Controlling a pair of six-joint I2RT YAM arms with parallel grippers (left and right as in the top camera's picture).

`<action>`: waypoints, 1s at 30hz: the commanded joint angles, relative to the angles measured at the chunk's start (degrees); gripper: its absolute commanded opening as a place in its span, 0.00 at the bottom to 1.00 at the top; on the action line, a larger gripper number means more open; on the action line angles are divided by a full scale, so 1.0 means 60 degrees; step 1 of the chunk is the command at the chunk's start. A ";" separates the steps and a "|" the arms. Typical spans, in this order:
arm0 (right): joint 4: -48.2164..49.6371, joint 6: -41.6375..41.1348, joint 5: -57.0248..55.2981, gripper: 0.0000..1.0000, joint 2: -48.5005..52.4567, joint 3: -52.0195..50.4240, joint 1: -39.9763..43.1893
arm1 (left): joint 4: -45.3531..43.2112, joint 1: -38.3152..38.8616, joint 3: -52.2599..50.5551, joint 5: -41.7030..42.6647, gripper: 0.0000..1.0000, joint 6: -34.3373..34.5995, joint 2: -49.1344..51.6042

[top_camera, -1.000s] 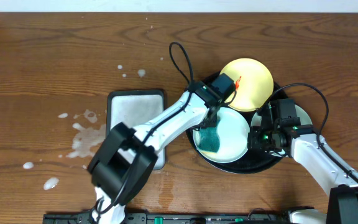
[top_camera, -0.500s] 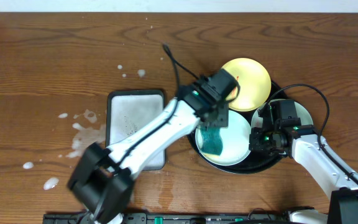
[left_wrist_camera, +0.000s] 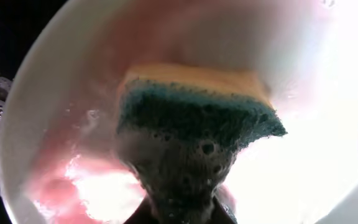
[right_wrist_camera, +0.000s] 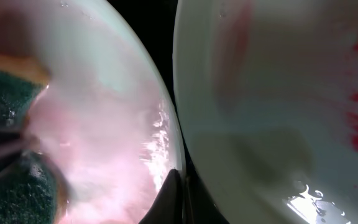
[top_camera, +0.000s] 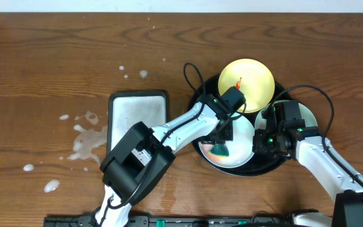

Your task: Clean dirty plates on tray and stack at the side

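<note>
The black tray (top_camera: 266,165) holds three plates. The pale yellow plate (top_camera: 254,88) at the back has a red smear. My left gripper (top_camera: 222,137) is shut on a green and yellow sponge (top_camera: 220,150) and presses it onto the near mint-green plate (top_camera: 238,148). In the left wrist view the sponge (left_wrist_camera: 191,121) sits on that plate (left_wrist_camera: 61,93), which is filmed with pink. My right gripper (top_camera: 261,141) is shut on this plate's right rim (right_wrist_camera: 166,140). The second mint-green plate (top_camera: 307,115) lies mostly under the right arm. A pale plate with red smears (right_wrist_camera: 278,93) fills the right of the right wrist view.
A rectangular grey-white tray (top_camera: 137,116) lies left of the black tray. White foam spots (top_camera: 84,139) dot the wooden table at the left. The left arm crosses over the grey tray's corner toward the black tray.
The left gripper has moved the sponge across the near mint-green plate, toward its front and centre. The left arm's elbow has swung. The right gripper has held the rim in place.
</note>
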State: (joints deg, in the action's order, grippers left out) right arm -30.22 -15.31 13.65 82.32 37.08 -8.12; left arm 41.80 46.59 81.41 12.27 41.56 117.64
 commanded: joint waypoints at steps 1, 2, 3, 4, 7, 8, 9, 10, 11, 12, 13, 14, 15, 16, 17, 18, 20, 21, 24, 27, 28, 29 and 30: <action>-0.0102 0.0022 -0.0317 0.01 -0.0095 0.0018 0.0033 | 0.0339 -0.0189 0.0091 -0.0375 0.07 -0.0488 -0.0146; -0.0106 0.0018 -0.0393 0.01 -0.0095 0.0018 0.0033 | 0.0412 -0.0244 0.0146 -0.0408 0.08 -0.0576 -0.0426; -0.0106 0.0022 -0.0492 0.01 -0.0095 0.0018 0.0033 | 0.0492 -0.0317 0.0160 -0.0452 0.07 -0.0597 -0.0699; -0.0102 0.0022 -0.0590 0.01 -0.0095 0.0018 0.0033 | 0.0590 -0.0401 0.0160 -0.0488 0.08 -0.0597 -0.0973; -0.0102 0.0022 -0.0812 0.01 -0.0095 0.0018 0.0033 | 0.1359 -0.0863 0.0160 -0.1209 0.08 -0.0597 -0.1902; -0.0073 0.0022 -0.0812 0.01 -0.0098 0.0018 0.0033 | 0.1683 -0.1038 0.0160 -0.1566 0.07 -0.0597 -0.2131; -0.0073 0.0022 -0.0812 0.01 -0.0102 0.0029 0.0033 | 0.2106 -0.1279 0.0160 -0.2022 0.08 -0.0597 -0.2386; -0.0117 0.0022 -0.0820 0.01 -0.0124 0.0073 0.0033 | 0.2463 -0.1486 0.0160 -0.2393 0.08 -0.0601 -0.2568; -0.0186 0.0018 -0.0856 0.01 -0.0160 0.0131 0.0029 | 0.2896 -0.1759 0.0157 -0.2838 0.08 -0.0597 -0.2747; -0.0317 0.0018 -0.0867 0.01 -0.0215 0.0222 0.0029 | 0.3231 -0.2014 0.0149 -0.3169 0.08 -0.0605 -0.2878; -0.0510 0.0011 -0.0958 0.01 -0.0302 0.0364 0.0022 | 0.3563 -0.2342 0.0124 -0.3435 0.08 -0.0674 -0.2991; -0.0714 0.0011 -0.1082 0.01 -0.0397 0.0514 0.0015 | 0.3705 -0.2597 0.0080 -0.3486 0.08 -0.0856 -0.3056; -0.0962 0.0015 -0.1311 0.01 -0.0521 0.0703 -0.0025 | 0.3807 -0.2958 0.0000 -0.3479 0.08 -0.1137 -0.3093; -0.1231 0.0018 -0.1585 0.01 -0.0663 0.0903 -0.0102 | 0.3883 -0.3282 -0.0084 -0.3472 0.08 -0.1308 -0.3093; -0.1453 0.0007 -0.1800 0.01 -0.0790 0.1064 -0.0193 | 0.3880 -0.3537 -0.0182 -0.3399 0.09 -0.1446 -0.3089; -0.1636 -0.0047 -0.1967 0.01 -0.0914 0.1213 -0.0302 | 0.3836 -0.3763 -0.0310 -0.3340 0.10 -0.1534 -0.3089; -0.1996 -0.0160 -0.2393 0.01 -0.1195 0.1537 -0.0652 | 0.3577 -0.4153 -0.0637 -0.2991 0.11 -0.1989 -0.3089; -0.2171 -0.0164 -0.2758 0.01 -0.1351 0.1712 -0.0896 | 0.3442 -0.4368 -0.0834 -0.2834 0.13 -0.2167 -0.3089; -0.2787 -0.0517 -0.4404 0.01 -0.1705 0.2237 -0.1628 | 0.3198 -0.4736 -0.1213 -0.2790 0.23 -0.2284 -0.3089; -0.3417 -0.0517 -0.6022 0.01 -0.1912 0.2852 -0.2459 | 0.3173 -0.5038 -0.1271 -0.2677 0.41 -0.2546 -0.3104; -0.3577 -0.0514 -0.6419 0.01 -0.1920 0.3009 -0.2663 | 0.3162 -0.5107 -0.1271 -0.2514 0.44 -0.2681 -0.3151; -0.3792 -0.0514 -0.7020 0.01 -0.1920 0.3213 -0.2943 | 0.3158 -0.5195 -0.1271 -0.2317 0.48 -0.2783 -0.3242; -0.3952 -0.0514 -0.7537 0.01 -0.1916 0.3377 -0.3177 | 0.3162 -0.5242 -0.1271 -0.2200 0.52 -0.2790 -0.3322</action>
State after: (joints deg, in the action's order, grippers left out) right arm -52.69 -17.17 -16.95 71.55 54.04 -23.75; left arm 60.75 16.32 73.63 -3.42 27.46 98.96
